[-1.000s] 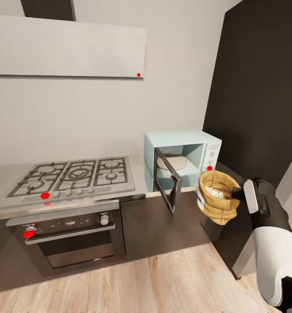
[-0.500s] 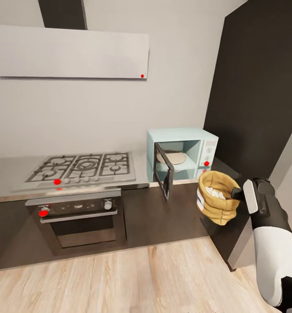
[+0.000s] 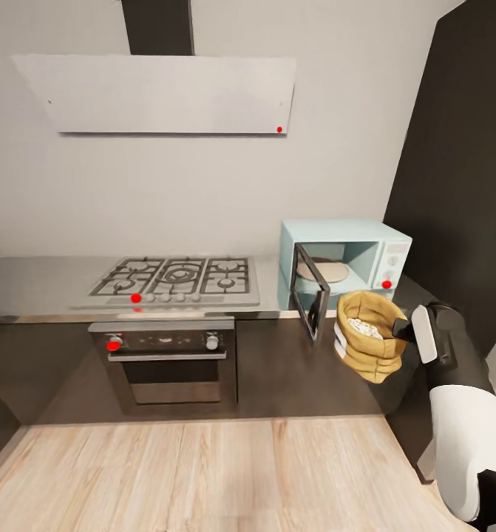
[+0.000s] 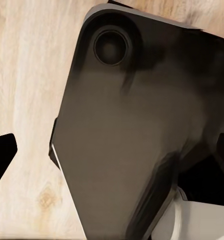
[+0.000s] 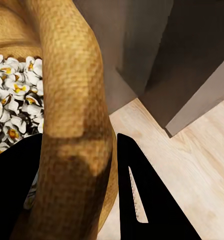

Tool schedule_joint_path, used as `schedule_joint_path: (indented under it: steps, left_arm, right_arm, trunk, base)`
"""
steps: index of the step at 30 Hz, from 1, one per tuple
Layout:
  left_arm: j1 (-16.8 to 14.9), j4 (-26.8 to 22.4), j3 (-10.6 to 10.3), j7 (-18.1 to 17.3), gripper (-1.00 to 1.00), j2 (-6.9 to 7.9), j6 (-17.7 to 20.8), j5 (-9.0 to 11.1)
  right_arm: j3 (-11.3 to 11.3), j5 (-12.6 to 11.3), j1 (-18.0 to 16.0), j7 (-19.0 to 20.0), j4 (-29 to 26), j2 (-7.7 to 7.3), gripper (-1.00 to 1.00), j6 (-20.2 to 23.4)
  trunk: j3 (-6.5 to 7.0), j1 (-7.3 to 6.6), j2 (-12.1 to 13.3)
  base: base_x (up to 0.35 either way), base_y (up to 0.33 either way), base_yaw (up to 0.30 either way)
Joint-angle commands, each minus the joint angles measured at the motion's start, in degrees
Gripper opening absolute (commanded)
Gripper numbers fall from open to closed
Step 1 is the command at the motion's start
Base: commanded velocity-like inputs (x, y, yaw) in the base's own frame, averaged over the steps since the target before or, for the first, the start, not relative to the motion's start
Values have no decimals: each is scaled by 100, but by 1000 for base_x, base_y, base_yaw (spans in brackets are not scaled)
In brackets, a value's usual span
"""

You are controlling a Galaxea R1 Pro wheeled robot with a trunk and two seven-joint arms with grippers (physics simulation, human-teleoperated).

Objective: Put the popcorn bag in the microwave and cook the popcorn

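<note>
Our right gripper [image 3: 404, 330] pinches the popcorn bag [image 3: 366, 336] by its rim, mouth tilted up to keep the popcorn [image 5: 11, 117] in, just before the microwave [image 3: 344, 260]; our left gripper's state we cannot tell.

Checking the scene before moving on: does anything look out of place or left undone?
Two things. The microwave door hangs open with only the turntable inside. The popcorn bag is held off the floor in front of the cabinets, tilted, its rim pinched by the right gripper. Nothing has spilled.

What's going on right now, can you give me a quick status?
Right end effector shut on bag rim, held in the air. Popped corn inside bag. Microwave door open, turntable bare. Left end effector: cannot tell.
</note>
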Motion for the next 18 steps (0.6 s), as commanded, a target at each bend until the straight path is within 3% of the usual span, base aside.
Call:
schedule_joint_path:
  steps: [1,5,14,18]
  left_arm:
    - [-2,-2,6,15,100,0,-15,20]
    - [-2,-2,6,15,100,-3,-15,20]
    - [-2,-10,47,23,100,-5,-15,44]
    - [-2,1,46,23,100,-5,-15,47]
  right_arm:
    - [1,-62,-2,-51,-6,-16,-100,15]
    - [-6,-61,-2,-51,-6,-66,-100,15]
    - [-38,-74,-2,-43,-14,-84,-100,15]
    - [-27,-70,-2,-43,-70,-91,-100,15]
  trunk:
    - [-6,0,-4]
    - [-6,0,-4]
    - [-6,0,-4]
    - [-6,0,-4]
  base:
    - [0,0,270]
    - [0,0,194]
    - [0,0,10]
    - [0,-164,0]
